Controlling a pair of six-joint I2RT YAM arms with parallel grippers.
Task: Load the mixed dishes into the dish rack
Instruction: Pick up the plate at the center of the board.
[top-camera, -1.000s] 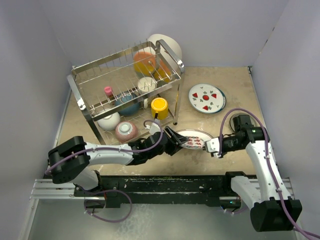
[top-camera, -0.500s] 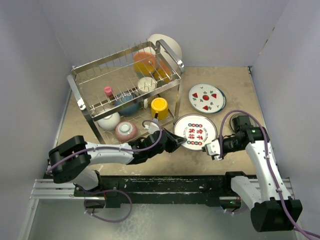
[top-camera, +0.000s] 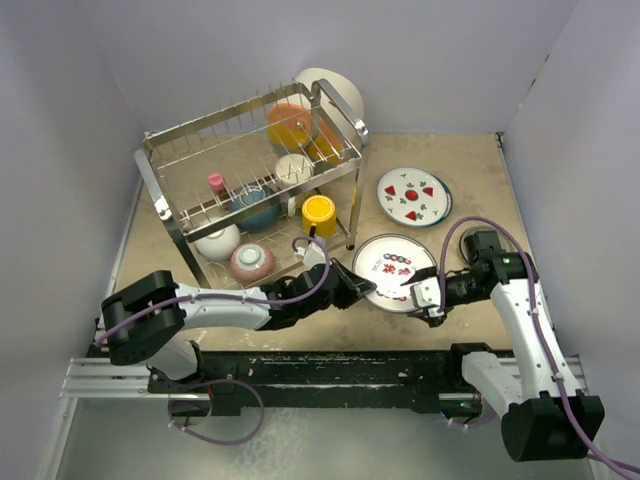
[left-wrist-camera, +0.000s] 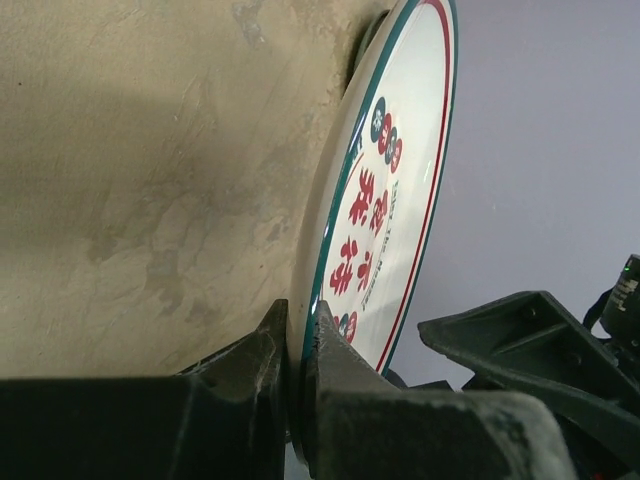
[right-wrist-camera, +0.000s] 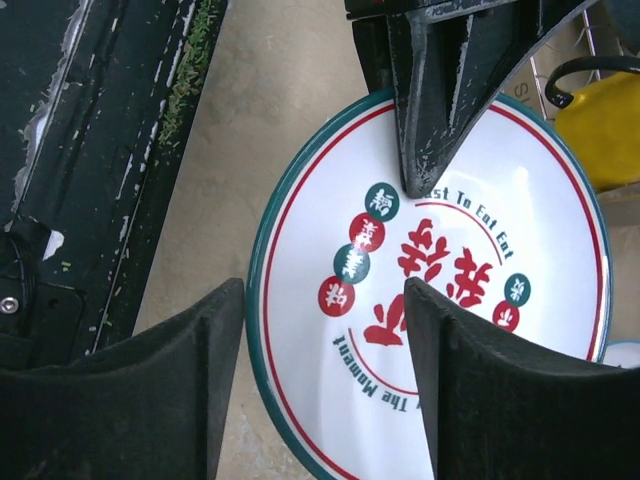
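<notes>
Beside the dish rack, my left pincer pinches the red-lettered white plate by its rim for racking; right pincer stands spread.

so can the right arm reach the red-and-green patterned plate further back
Probably yes: the right gripper is open and empty, and the patterned plate lies flat, uncovered. It must just clear the lettered plate the left gripper holds.

The table is being lit softly from above. Faint shadows are being cast under the dish rack. The black fingers are being blurred; the red-lettered plate is being shown sharp.
</notes>
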